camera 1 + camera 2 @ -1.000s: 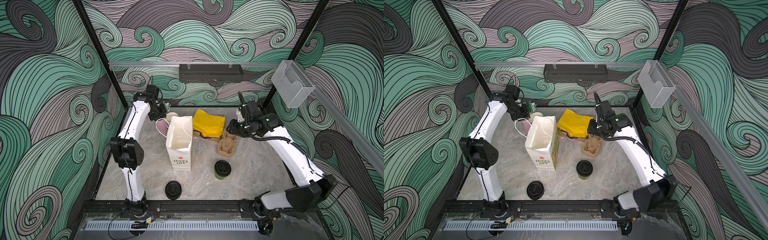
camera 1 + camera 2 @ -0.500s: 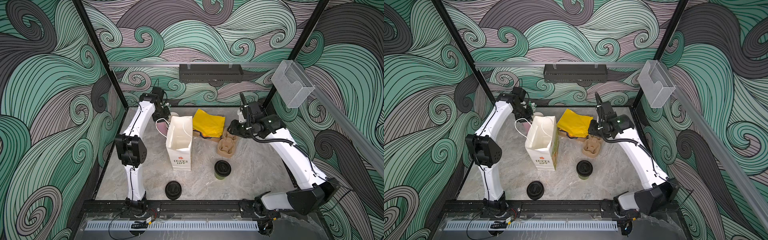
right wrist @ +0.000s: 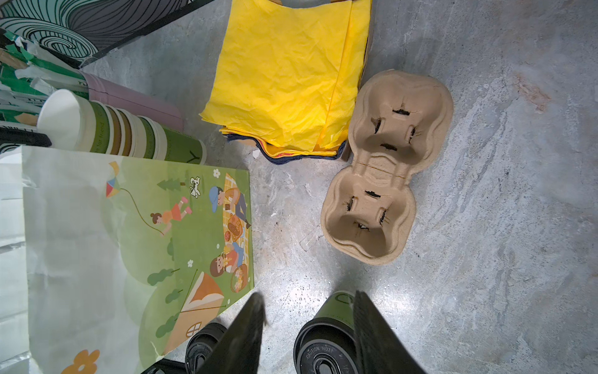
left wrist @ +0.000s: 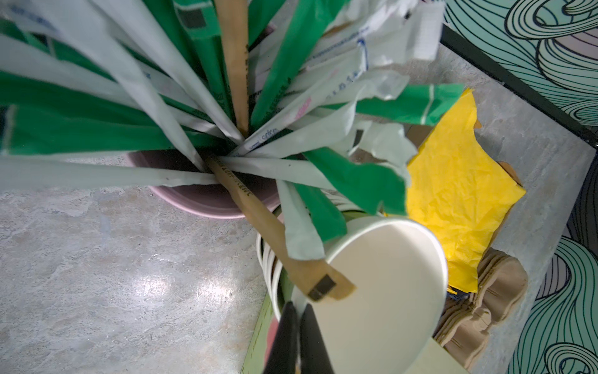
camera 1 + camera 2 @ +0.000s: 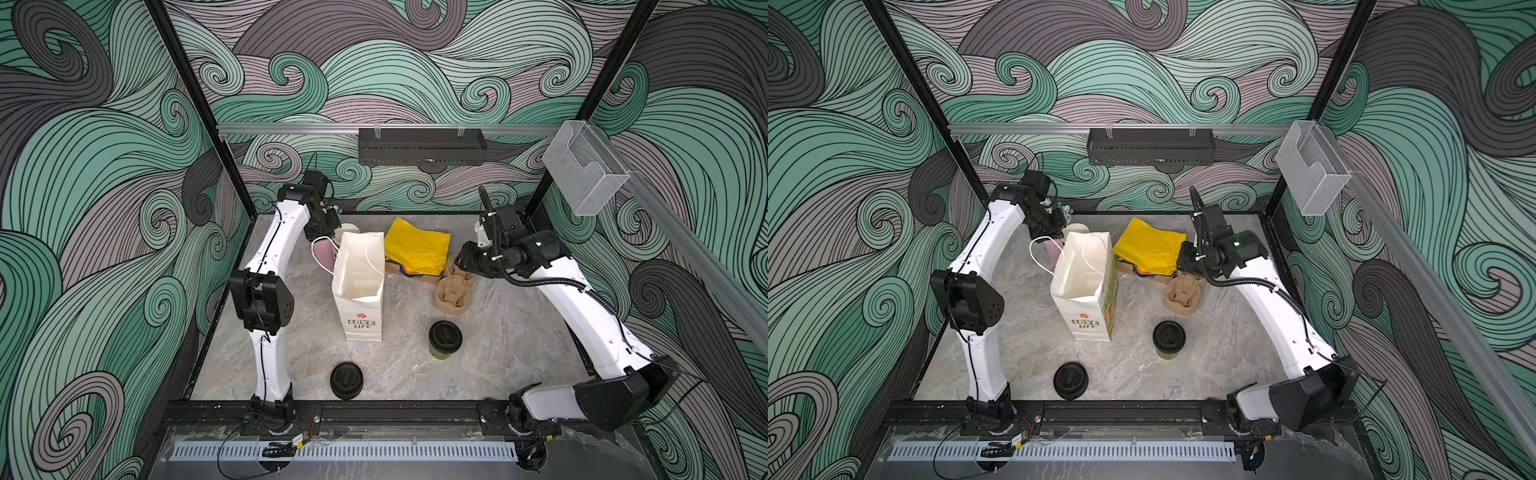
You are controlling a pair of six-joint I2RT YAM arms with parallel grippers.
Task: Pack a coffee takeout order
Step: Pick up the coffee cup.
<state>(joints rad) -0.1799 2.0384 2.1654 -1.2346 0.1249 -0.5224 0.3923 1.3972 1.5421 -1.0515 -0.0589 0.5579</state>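
Observation:
A stack of olive-green paper cups stands at the back, behind the white paper bag. My left gripper is shut on the rim of the top cup, one finger inside and one outside. In both top views it sits there. A lidded cup stands alone mid-table. Yellow napkins lie at the back. My right gripper hangs open and holds nothing, above the table by the pulp cup carrier.
A pink cup full of wrapped straws stands right beside the cup stack, and the straws lean over the held cup. A stack of black lids lies near the front edge. The bag's handles loop toward the pink cup.
My left arm has edged in toward the cup stack and its jaws have closed on the top cup's rim. The right arm has barely moved.

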